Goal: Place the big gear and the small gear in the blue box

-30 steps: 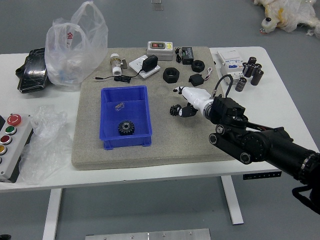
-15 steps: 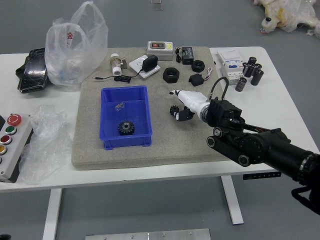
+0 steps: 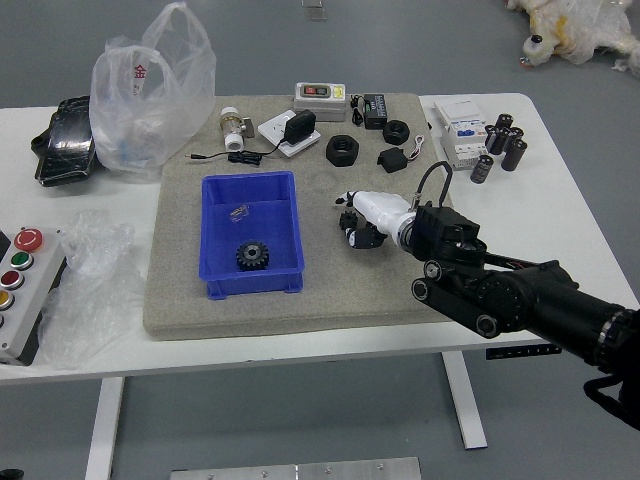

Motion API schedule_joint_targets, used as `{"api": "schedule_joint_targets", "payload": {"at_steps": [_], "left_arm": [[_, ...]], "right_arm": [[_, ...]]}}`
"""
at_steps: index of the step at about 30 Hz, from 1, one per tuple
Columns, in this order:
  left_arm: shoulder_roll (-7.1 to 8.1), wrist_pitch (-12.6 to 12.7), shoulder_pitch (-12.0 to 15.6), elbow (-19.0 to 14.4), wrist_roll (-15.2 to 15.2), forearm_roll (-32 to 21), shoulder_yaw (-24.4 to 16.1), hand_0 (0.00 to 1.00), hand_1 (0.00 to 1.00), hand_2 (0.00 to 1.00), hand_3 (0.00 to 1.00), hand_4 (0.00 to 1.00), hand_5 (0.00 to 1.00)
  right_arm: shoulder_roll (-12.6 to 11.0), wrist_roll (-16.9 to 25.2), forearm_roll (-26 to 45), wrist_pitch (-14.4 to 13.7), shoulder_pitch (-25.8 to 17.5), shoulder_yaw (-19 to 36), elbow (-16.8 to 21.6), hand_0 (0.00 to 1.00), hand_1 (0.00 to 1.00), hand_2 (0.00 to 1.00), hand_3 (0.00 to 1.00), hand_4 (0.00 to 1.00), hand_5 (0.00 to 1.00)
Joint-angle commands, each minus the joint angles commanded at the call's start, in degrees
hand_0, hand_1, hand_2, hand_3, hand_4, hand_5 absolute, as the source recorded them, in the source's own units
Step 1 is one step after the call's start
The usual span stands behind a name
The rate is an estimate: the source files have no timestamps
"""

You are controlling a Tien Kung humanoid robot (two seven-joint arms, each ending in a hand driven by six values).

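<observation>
My R hand has edged L over the last sec & now sits right at the small gear, which has barely moved; prob lining up the pick, last one for this job. Can't tell if it's grasping yet. That gear's just R of the blue box, at the grey mat on the bench: black, toothed, partly hidden. The big gear is already in the box, black, w/ chunky teeth.

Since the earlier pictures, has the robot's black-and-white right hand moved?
Yes: the right hand has shifted left, closer to the blue plastic box.
</observation>
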Motion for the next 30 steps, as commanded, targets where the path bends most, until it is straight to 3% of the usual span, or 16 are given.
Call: {"api": "schedule_joint_targets", "payload": {"at_steps": [10,24,25,30], "left_arm": [[-0.06,0.07,0.17,-0.03,-0.12,0.14,-0.15,0.674,0.632,0.600,0.699,0.695,0.372],[-0.09,0.19,0.11,0.03,-0.52,0.05,-0.01,0.671,0.632,0.601,0.698,0.694,0.373],[-0.09,0.20,0.11,0.03,-0.56,0.05,-0.01,0.669,0.630,0.600,0.698,0.693,0.372],[-0.05,0.27,0.08,0.06,-0.84,-0.02,0.08,0.669,0.630,0.600,0.698,0.693,0.372]], "right_arm": [[-0.73,0.72,-1.35,-1.16,0.05,2.97,0.29,0.260,0.406,0.823,0.801,0.553,0.226],[-0.17,-0.13,-0.47,-0.30,-0.08,-0.09,-0.23,0.259,0.398,0.813,0.792,0.556,0.223],[-0.14,-0.25,-0.46,-0.35,-0.09,-0.32,-0.25,0.252,0.393,0.649,0.775,0.275,0.161],[-0.05,-0.81,-0.73,-0.97,-0.21,-1.33,-0.34,0.252,0.393,0.649,0.775,0.275,0.161]]}}
